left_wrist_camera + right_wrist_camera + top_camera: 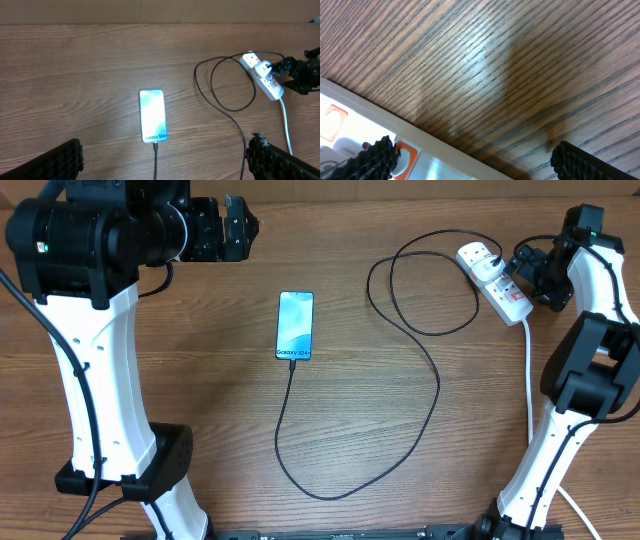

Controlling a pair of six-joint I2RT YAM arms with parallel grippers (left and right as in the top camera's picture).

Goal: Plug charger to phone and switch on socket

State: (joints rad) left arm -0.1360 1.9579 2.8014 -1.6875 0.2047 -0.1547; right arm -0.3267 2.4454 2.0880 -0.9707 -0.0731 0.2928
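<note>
From above, the phone [295, 326] lies lit mid-desk [200, 370]. The charger [437, 395] meets its near edge and loops right to the socket [494, 282] at far right. The left claw [224, 228] hangs wide open and empty at far left, and the right claw [528, 275] gapes empty just beside the socket. The left wrist camera looks down on the phone between spread fingers [55, 162]. In the right wrist camera the socket's white edge sits lower left.

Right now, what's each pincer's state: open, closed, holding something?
Left pincer: open, holding nothing.
Right pincer: open, holding nothing, close by the power strip.
</note>
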